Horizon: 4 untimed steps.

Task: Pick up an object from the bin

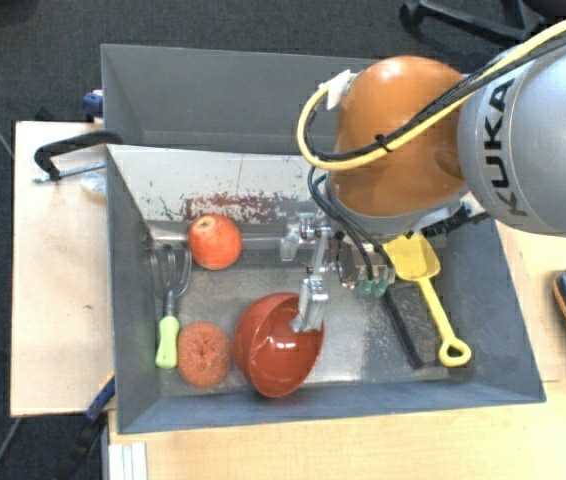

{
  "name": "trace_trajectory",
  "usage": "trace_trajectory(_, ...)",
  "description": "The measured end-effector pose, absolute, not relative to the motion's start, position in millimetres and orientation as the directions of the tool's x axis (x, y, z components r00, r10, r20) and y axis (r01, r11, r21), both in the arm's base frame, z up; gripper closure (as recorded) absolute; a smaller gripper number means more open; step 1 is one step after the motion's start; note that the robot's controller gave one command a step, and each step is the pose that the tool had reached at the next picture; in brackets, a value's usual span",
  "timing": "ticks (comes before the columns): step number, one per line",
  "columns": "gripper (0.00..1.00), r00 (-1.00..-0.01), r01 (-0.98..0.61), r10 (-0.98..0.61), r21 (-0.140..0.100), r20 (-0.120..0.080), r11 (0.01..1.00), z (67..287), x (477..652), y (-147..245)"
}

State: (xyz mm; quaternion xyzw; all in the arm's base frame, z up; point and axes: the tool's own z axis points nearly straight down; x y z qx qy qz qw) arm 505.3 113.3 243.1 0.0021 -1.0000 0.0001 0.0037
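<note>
Since the red bowl (275, 356) at the front middle of the bin (213, 98) looks light, stiff and glossy, you should pinch its thin rim, not the slippery wall. Your gripper (313, 306) sits at that rim's far edge; open or gripping, you cannot tell.

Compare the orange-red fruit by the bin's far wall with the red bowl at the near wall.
The fruit is a closed ball; the bowl is hollow, its inside showing. The fruit is the smaller of the two, the bowl clearly wider. The gripper is over the bowl's rim, while the fruit lies apart from it. Both are round and reddish.
</note>
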Motion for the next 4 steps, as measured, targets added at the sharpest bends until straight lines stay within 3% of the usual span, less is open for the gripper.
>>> trace_trajectory(1, 0.00, -0.999, 0.046, 0.046, -0.001, 0.015, 0.999, 66.3, 520.2, 92.0)
trace_trajectory(2, 1.00, -0.999, 0.047, 0.047, 0.004, -0.002, 0.999, 73.3, 525.0, 93.0)
trace_trajectory(3, 1.00, -0.999, 0.047, 0.047, 0.008, -0.013, 0.999, 178.8, 509.1, 101.8)
trace_trajectory(4, 1.00, -0.995, 0.094, 0.094, 0.010, -0.026, 0.996, 214.1, 577.7, 69.1)
